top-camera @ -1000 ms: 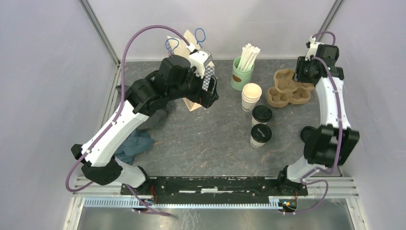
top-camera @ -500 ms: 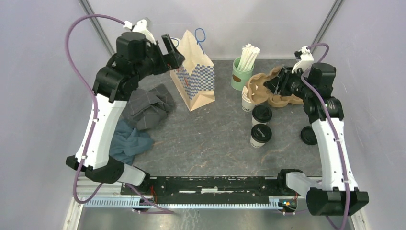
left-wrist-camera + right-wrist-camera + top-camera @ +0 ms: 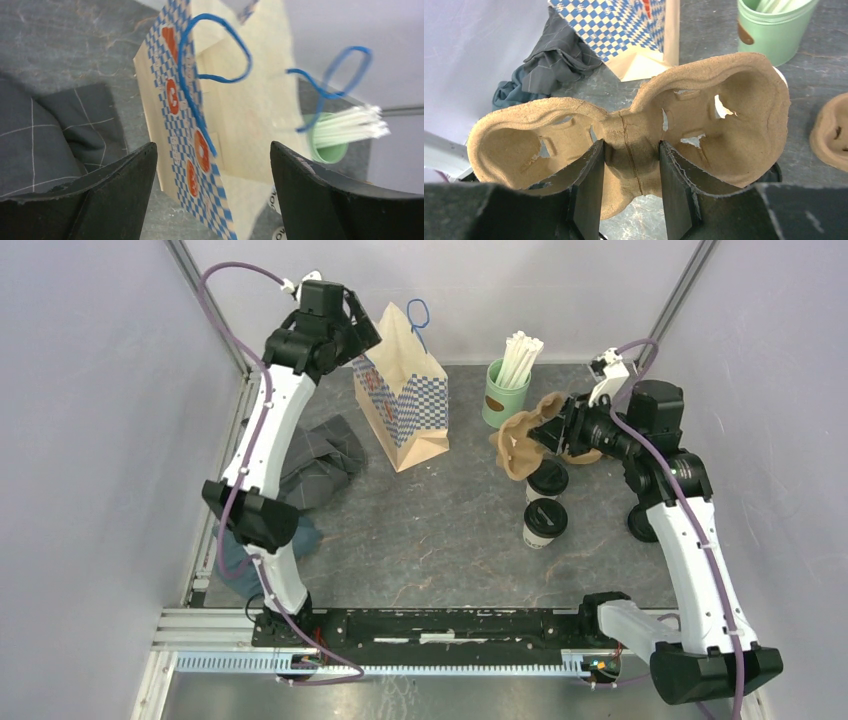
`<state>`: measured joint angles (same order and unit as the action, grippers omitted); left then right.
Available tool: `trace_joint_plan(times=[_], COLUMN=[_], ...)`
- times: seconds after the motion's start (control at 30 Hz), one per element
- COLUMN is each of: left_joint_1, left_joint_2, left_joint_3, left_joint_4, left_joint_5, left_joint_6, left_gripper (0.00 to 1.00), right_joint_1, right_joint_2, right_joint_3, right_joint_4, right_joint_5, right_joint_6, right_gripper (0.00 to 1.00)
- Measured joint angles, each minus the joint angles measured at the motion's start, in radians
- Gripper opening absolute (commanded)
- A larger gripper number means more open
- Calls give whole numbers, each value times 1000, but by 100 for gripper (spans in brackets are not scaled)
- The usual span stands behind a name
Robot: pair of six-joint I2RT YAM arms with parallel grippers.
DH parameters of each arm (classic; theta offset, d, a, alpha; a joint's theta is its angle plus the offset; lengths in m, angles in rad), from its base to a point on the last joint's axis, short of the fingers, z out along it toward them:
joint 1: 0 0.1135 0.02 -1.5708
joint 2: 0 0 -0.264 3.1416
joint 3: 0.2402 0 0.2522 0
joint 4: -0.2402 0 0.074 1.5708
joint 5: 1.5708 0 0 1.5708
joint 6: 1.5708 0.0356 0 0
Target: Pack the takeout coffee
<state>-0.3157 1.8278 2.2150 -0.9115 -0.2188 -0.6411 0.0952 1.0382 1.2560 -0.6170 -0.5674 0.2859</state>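
Counting from above, we find two takeout coffees, each a white cup under a black lid: the farther cup [image 3: 547, 479] and the nearer cup [image 3: 545, 521]. Both stand upright on the table [image 3: 440, 530], just on the arm-base side of the right claw [image 3: 553, 433] and well apart from the left claw [image 3: 360, 332].

The right claw pinches one brown pulp carrier [image 3: 518, 445] by the narrow ridge between its two cup wells, one finger on either side. The carrier is lifted and tilted, and it hangs just beyond the farther cup. A second pulp carrier [image 3: 831, 130] lies on the table to that claw's right.

The left claw gapes wide with nothing between its fingers. It hovers over the one paper bag [image 3: 240, 120], which is blue-checked on the side and has two blue loop handles.

One green cup of white straws [image 3: 505, 392] stands between the two claws, closer to the right one. Two cloths lie below the left claw toward the arm bases: a grey cloth [image 3: 315, 465] and a teal cloth [image 3: 509, 92].
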Motion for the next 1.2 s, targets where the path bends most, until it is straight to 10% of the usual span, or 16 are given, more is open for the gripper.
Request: trace_joint_plan(times=[0.57, 0.87, 1.2], left_joint_1=[8, 8, 6], left_joint_2=[161, 76, -355], left_joint_3=[-1, -87, -487], left_joint_4=[-6, -11, 27], left_joint_5=[35, 174, 429], left_joint_6=[-21, 69, 240], left_gripper=[3, 2, 2], right_joint_1=[86, 106, 188], right_joint_2=[30, 57, 70], right_joint_3=[17, 165, 227], right_joint_4=[-13, -84, 5], right_joint_5=[-18, -98, -343], right_joint_6=[-20, -49, 66], right_gripper=[42, 42, 43])
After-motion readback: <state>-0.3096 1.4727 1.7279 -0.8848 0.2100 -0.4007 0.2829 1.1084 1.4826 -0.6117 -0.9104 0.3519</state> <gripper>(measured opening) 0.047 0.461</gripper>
